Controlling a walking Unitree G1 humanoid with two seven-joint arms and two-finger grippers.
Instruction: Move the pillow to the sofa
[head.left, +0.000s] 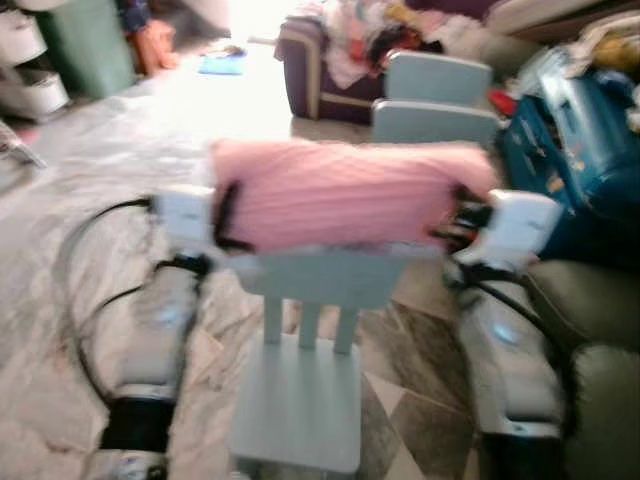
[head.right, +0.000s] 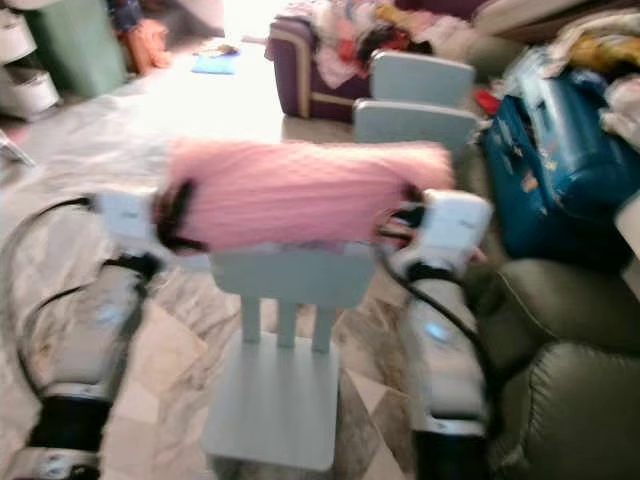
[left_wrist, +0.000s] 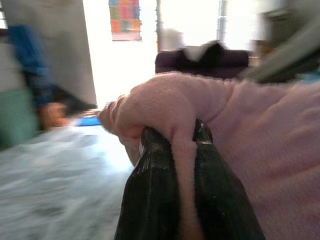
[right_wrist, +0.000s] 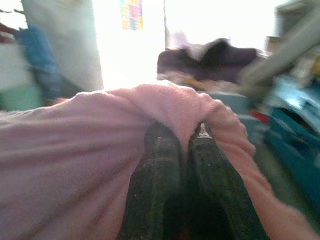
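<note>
A pink fuzzy pillow (head.left: 345, 190) hangs in the air between my two arms, just above the back of a pale blue chair (head.left: 300, 400). My left gripper (head.left: 225, 215) is shut on the pillow's left end, and its black fingers (left_wrist: 150, 200) pinch a fold of pink fabric. My right gripper (head.left: 455, 215) is shut on the right end, with its fingers (right_wrist: 160, 195) pressed into the fleece. A grey-green sofa (head.right: 560, 370) stands at my lower right, beside my right arm.
Two more pale blue chairs (head.left: 435, 95) stand behind the pillow. A blue suitcase (head.left: 570, 150) lies at the right, a purple couch (head.left: 320, 70) piled with clothes at the back. White bins (head.left: 25, 60) sit far left on the marble floor (head.left: 100, 180).
</note>
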